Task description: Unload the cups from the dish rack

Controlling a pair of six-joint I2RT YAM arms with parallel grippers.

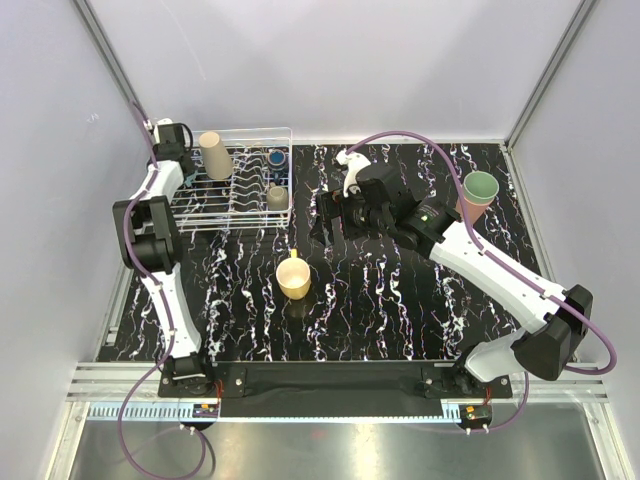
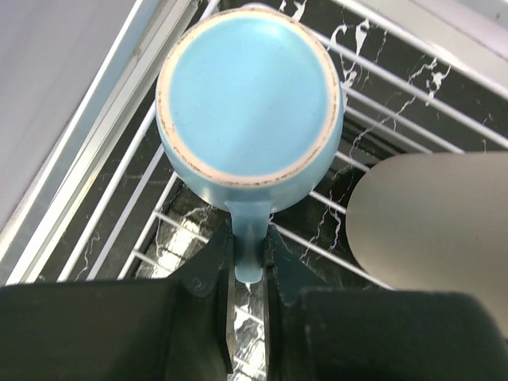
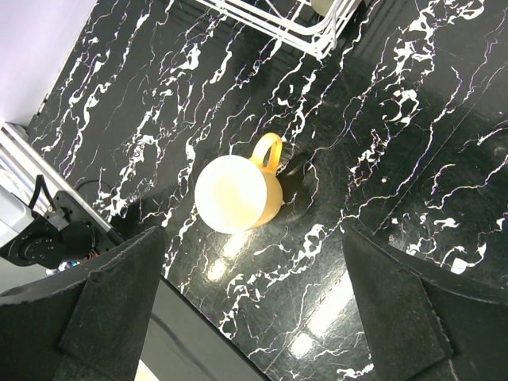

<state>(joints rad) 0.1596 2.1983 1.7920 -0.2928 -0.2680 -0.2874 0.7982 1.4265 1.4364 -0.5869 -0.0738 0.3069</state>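
Observation:
In the left wrist view a pale blue mug (image 2: pixel 250 95) stands bottom-up on the wires of the dish rack (image 2: pixel 397 87). My left gripper (image 2: pixel 250 252) is shut on its handle, at the rack's left end (image 1: pixel 186 168). A tan tumbler (image 1: pixel 215 155) lies next to it in the rack (image 1: pixel 240 215). A navy cup (image 1: pixel 276 157) and a grey-brown cup (image 1: pixel 277 197) sit at the rack's right end. A yellow mug (image 1: pixel 294 277) stands on the table. My right gripper (image 3: pixel 254 317) hangs open well above the yellow mug (image 3: pixel 238 193), holding nothing.
A green tumbler (image 1: pixel 481 187) sits nested in a pinkish one at the table's right rear. The black marbled tabletop (image 1: pixel 400 300) lies between the arms. Grey walls close in the left, back and right. The rack's near corner (image 3: pixel 305 36) shows in the right wrist view.

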